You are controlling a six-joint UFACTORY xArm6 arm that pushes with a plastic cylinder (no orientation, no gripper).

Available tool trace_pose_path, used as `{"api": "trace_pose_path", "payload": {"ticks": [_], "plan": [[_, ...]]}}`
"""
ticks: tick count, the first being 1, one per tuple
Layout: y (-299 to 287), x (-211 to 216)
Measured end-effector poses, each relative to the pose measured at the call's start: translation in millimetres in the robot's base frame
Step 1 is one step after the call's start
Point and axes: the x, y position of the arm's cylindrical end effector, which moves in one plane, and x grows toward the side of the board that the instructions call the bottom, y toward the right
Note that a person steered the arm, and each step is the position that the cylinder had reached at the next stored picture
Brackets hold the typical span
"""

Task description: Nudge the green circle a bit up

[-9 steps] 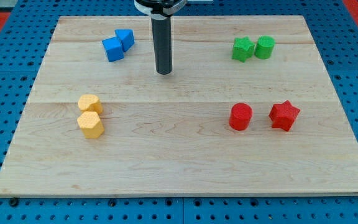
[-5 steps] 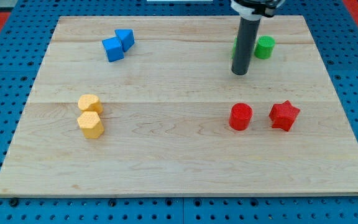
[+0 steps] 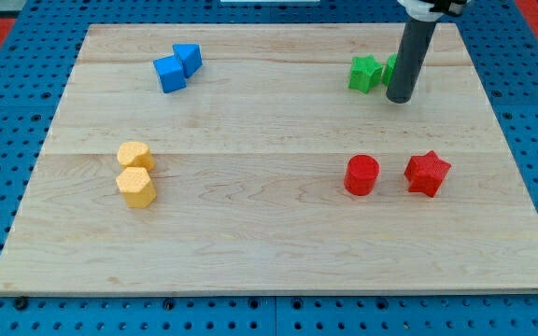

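1. My tip (image 3: 400,98) rests on the wooden board (image 3: 269,233) near its upper right; I am a bare rod with nothing to open, close or grasp
2. The green circle (image 3: 392,67) sits just above my tip, mostly hidden behind my rod; only a sliver shows at the rod's left edge, and I cannot tell whether I touch it
3. The green star (image 3: 365,73) lies just to my upper left, beside the circle
4. The red cylinder (image 3: 361,175) and red star (image 3: 427,173) lie below my tip, on either side
5. Two blue blocks (image 3: 177,67) sit far to my left, and two yellow blocks (image 3: 135,174) far to my lower left
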Motion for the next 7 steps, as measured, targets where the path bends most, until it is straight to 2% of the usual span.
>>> {"api": "trace_pose_path", "payload": {"ticks": [3,7], "plan": [[11.5,-0.1],[12.4,-26.8]]}}
